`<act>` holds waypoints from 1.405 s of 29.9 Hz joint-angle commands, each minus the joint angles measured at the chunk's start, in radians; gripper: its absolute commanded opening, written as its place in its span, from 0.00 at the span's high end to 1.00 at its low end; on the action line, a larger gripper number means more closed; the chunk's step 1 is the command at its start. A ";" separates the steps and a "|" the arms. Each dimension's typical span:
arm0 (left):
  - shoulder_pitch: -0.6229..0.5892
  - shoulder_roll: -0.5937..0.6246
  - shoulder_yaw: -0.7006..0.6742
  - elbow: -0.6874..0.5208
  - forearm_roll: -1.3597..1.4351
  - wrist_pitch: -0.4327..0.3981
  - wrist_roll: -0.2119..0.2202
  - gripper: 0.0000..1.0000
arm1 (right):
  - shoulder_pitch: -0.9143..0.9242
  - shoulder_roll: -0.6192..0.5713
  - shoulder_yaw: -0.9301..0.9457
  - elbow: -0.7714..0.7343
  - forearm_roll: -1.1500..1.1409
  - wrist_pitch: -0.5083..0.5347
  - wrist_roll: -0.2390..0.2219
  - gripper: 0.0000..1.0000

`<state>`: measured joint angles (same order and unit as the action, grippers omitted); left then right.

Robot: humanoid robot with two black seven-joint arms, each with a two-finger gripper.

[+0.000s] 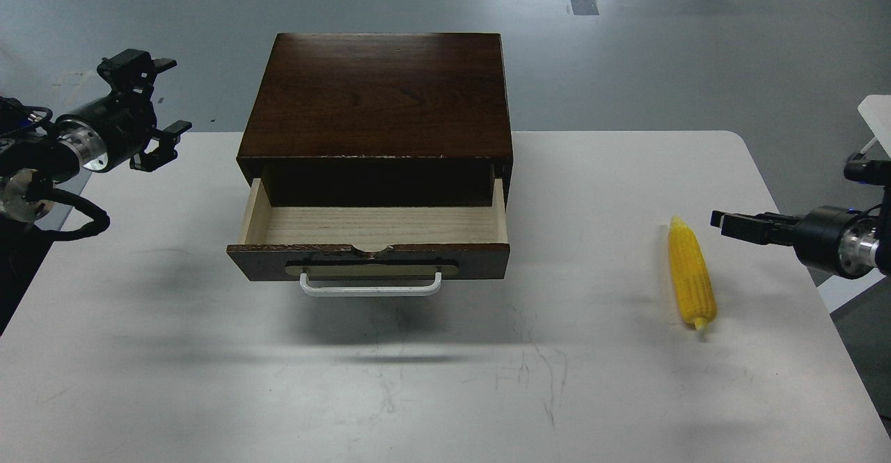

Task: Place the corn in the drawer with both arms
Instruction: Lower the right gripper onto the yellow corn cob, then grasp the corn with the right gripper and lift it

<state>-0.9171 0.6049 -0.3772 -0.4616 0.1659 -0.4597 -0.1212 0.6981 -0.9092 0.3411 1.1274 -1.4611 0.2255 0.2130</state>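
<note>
Since drawer sits pulled out, corn can drop straight in; left end effector wide, empty; right end effector nr corn, narrow, holding nothing

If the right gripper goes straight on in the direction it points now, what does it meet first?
Most likely the corn. The right gripper points left toward the cob's tapered upper end, with a bare strip of table between them. Its height is unclear, so it might pass just above the cob.

Even overhead light, sharp focus, soft shadows below the drawer.
</note>
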 commanded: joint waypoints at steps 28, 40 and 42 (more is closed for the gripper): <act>0.004 0.022 0.006 -0.005 0.006 -0.028 -0.018 0.01 | -0.011 0.144 -0.152 -0.078 0.007 -0.043 -0.055 0.63; 0.000 0.015 0.006 -0.005 0.014 -0.027 -0.018 0.01 | 0.024 0.139 -0.148 -0.067 0.008 -0.152 -0.038 0.88; -0.002 0.018 0.006 -0.005 0.014 -0.027 -0.018 0.01 | 0.088 0.128 -0.152 -0.058 0.005 -0.195 -0.026 0.88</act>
<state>-0.9171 0.6193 -0.3711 -0.4664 0.1789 -0.4863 -0.1396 0.7169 -0.7685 0.1905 1.0587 -1.4519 0.0862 0.1733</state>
